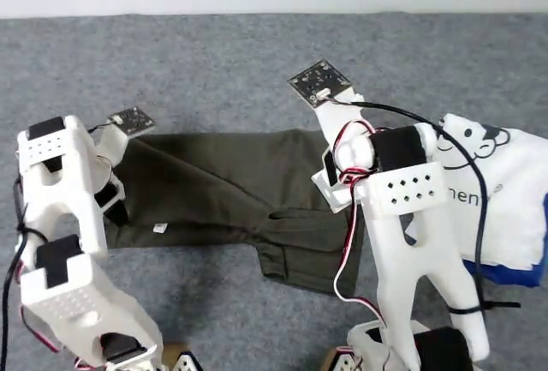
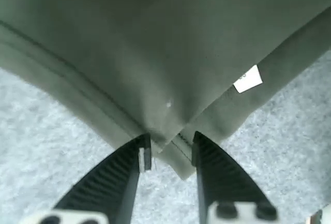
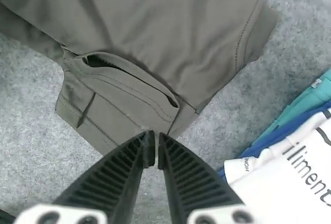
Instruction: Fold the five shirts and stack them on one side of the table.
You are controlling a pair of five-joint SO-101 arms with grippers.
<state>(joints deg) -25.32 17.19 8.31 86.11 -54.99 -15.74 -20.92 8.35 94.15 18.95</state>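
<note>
Olive shirt [image 1: 231, 182]: lies across the middle of the grey tabletop [image 1: 214, 54], long side running from the left edge towards the right edge, partly folded, with a flap doubled over at its near right corner. Small white label [image 1: 159, 229] on its near hem, close to the left end.

Left arm [image 1: 64, 182]: stands at the near left corner and leans over the shirt's left end. Left gripper [image 2: 170, 146]: fingers narrowly apart, not clamped, with a folded corner of the shirt's hem in the gap between the ribbed pads [image 2: 126, 167]. Cloth [image 2: 155, 38] spreads out from that corner largely smooth. White label [image 2: 247, 79] just beside it, bare tabletop [image 2: 41, 131] on either side.

Right arm [image 1: 402, 191]: rises from the near edge, right of centre, and bends over the shirt's right end. Right gripper [image 3: 155, 141]: fingers drawn almost together, a thin slit between the tips, nothing held. Hangs over bare tabletop [image 3: 31, 131] just beside the edge of the doubled-over flap [image 3: 114, 100]; cannot tell whether the tips touch the cloth. A short sleeve [image 3: 253, 22] with a stitched cuff lies flat beyond the flap.

Stack of folded shirts [image 1: 505, 200]: sits at the right edge of the tabletop, apart from the olive shirt. White printed shirt [image 1: 505, 174] on top, a blue one [image 1: 505, 270] showing beneath it at the near side. From the right wrist: the white shirt [image 3: 295, 177] uppermost, blue [image 3: 274, 136] under it, teal [image 3: 305, 102] lower in the pile. Number of shirts in the stack cannot be told.
</note>
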